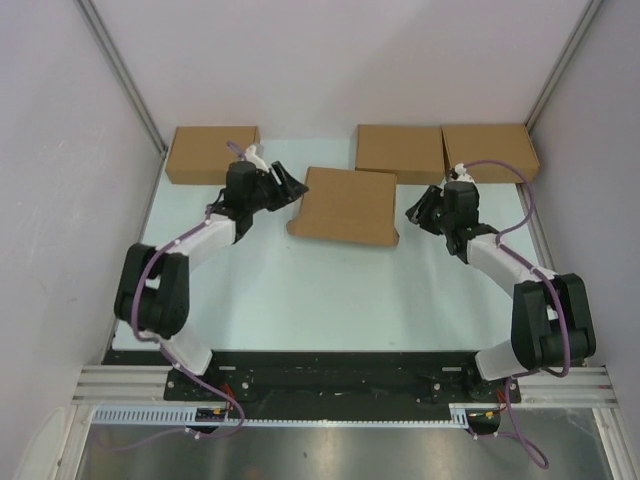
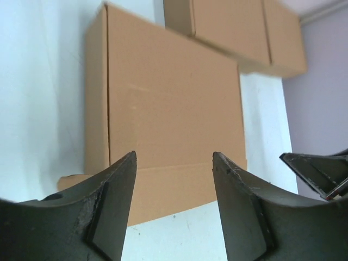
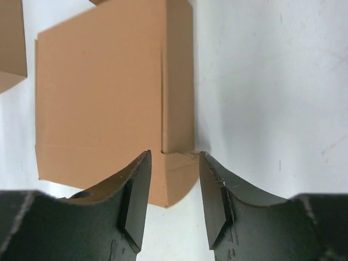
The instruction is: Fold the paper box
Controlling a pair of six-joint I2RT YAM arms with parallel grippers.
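Because the left pincer [image 1: 292,187] and the right pincer [image 1: 413,213] both stand with fingers apart and clamp nothing, no restraint acts on the workpiece at this moment. The plain brown corrugated-cardboard paper box [image 1: 345,205] lies at mid-counter between the two arms, closed up as a shallow rectangle. The left pincer's tips are just beside its left edge. The right pincer is near its right edge but apart from it. In the right wrist view a rounded cardboard tab [image 3: 175,182] projects from the box's near corner, in line with the gap between the fingers [image 3: 136,196]. Whether the lid is locked cannot be told. Hazard 1: if the tab is not tucked in, the lid may spring up. Hazard 2: closing a pincer on a corner at an angle may crush or crease the corrugated wall. Hazard 3: a one-sided push, with no counter-hold from the opposite arm, would likely slide the light box across the pale green counter [image 1: 300,290] rather than seat the tab. Hazard 4: a push away from the arm bases could drive the box into the three smaller brown cardboard boxes [image 1: 400,152] in the far row, the nearest of which lies just behind its far right corner.
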